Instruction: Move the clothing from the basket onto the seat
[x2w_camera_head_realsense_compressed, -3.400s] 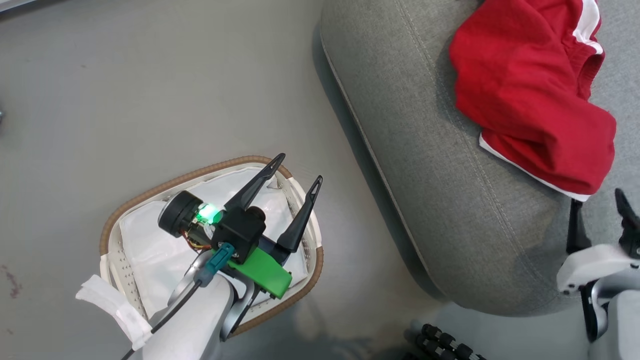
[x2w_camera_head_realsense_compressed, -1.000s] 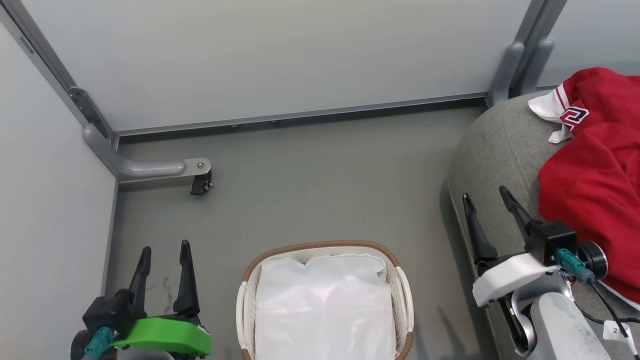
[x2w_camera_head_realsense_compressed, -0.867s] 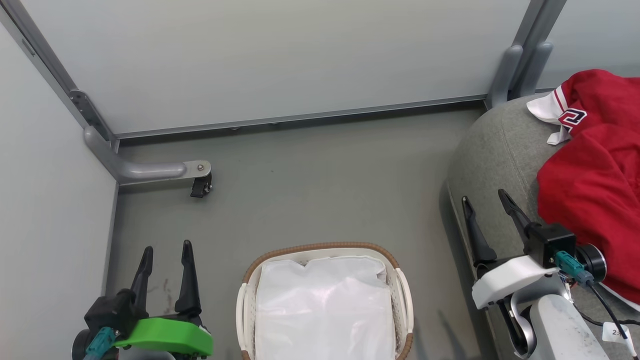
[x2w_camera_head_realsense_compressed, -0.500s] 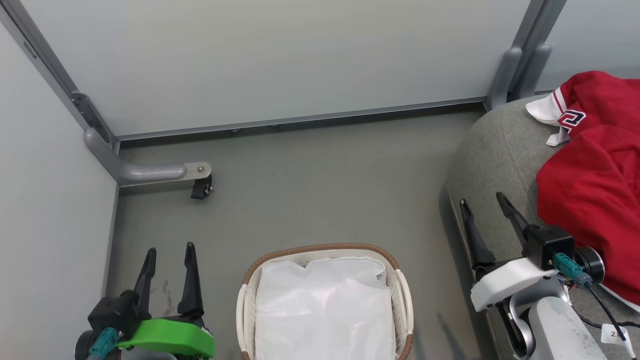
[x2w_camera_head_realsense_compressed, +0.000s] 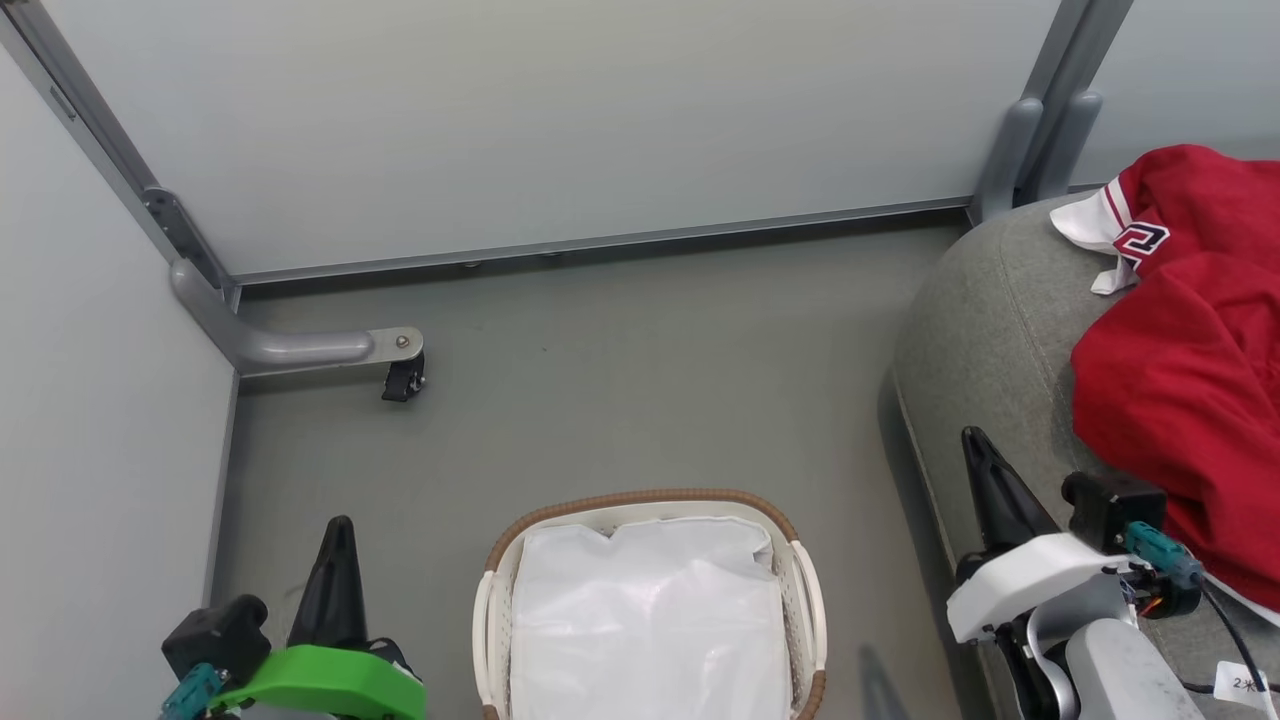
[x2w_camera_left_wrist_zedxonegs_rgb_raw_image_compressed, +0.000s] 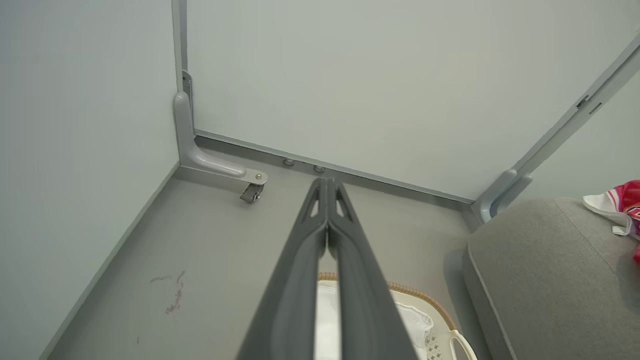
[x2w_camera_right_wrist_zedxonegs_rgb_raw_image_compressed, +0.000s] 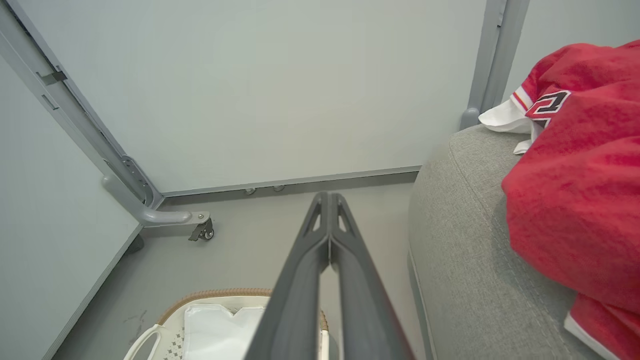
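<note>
Two grippers low in the head view, each with its dark fingers pressed together into a single point: left gripper (x2w_camera_head_realsense_compressed: 339, 530) at lower left above a green housing (x2w_camera_head_realsense_compressed: 320, 680), over the grey floor (x2w_camera_head_realsense_compressed: 600, 400); right gripper (x2w_camera_head_realsense_compressed: 975, 455) at lower right above a white housing (x2w_camera_head_realsense_compressed: 1020, 585), its tip overlapping the near edge of the seat (x2w_camera_head_realsense_compressed: 990, 330), touching or not impossible to tell. Same closed state in the wrist views, left gripper (x2w_camera_left_wrist_zedxonegs_rgb_raw_image_compressed: 327, 187) and right gripper (x2w_camera_right_wrist_zedxonegs_rgb_raw_image_compressed: 329, 199) each with fingers meeting along their length and pointing toward the far wall panels (x2w_camera_head_realsense_compressed: 600, 130). Heaped red clothing (x2w_camera_head_realsense_compressed: 1180, 400) with white trim and a dark numeral outlined in white, lying on top of the seat at the right edge of the frame, well apart from the basket (x2w_camera_head_realsense_compressed: 640, 497). At bottom centre, on the floor between the two grippers, the basket itself, brown woven rim on top, white liner (x2w_camera_head_realsense_compressed: 650, 620) spread across its inside. At middle left, a small black caster (x2w_camera_head_realsense_compressed: 403, 378) under a grey bracket (x2w_camera_head_realsense_compressed: 290, 345), close to the wall corner.
</note>
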